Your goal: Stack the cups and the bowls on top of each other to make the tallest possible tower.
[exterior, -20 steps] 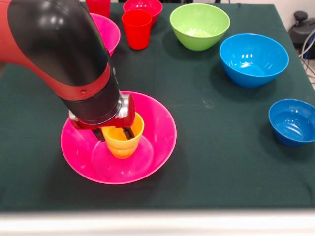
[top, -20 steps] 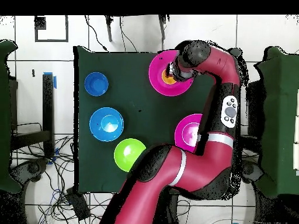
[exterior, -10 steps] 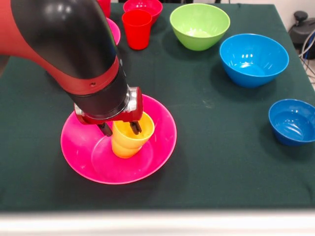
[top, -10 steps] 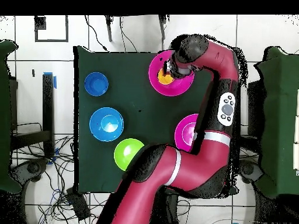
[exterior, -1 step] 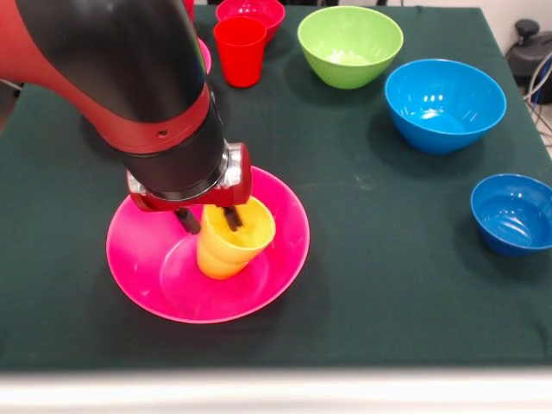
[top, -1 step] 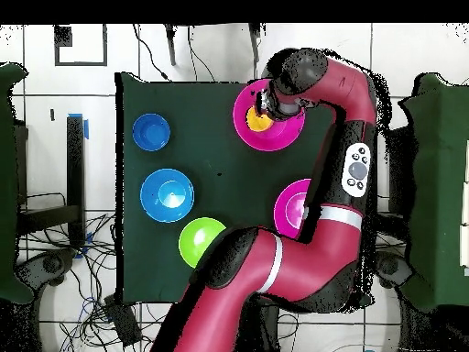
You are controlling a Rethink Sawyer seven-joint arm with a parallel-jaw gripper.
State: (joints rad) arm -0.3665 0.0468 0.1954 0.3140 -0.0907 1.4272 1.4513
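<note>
Tilted now, the yellow cup [exterior, -1 step: 231,248] leans toward the green bowl's side of the table, where a second ago it stood upright in the pink bowl [exterior, -1 step: 285,259]; my arm [exterior, -1 step: 129,86] has risen a little. My gripper [exterior, -1 step: 210,219] pinches the cup's rim, one finger [exterior, -1 step: 232,217] inside the cup and the other outside its wall. The cup's bulged base rests on the floor of the wide pink bowl, near its middle.

From overhead, the cup [top, -1 step: 259,120] sits inside the pink bowl [top, -1 step: 286,136] at the table's far edge, my wrist covering part of both. A second pink bowl [top, -1 step: 295,209] lies nearer my base, half under my arm.

Across the dark green cloth [exterior, -1 step: 371,276], a red cup [exterior, -1 step: 240,52] stands upright beside a small red bowl [exterior, -1 step: 250,12]. The green bowl [exterior, -1 step: 349,45] sits next to them, a light blue bowl [exterior, -1 step: 444,103] just beyond it, and a small dark blue bowl [exterior, -1 step: 512,213] well apart at the table's edge. All bowls sit open side up, none stacked.
</note>
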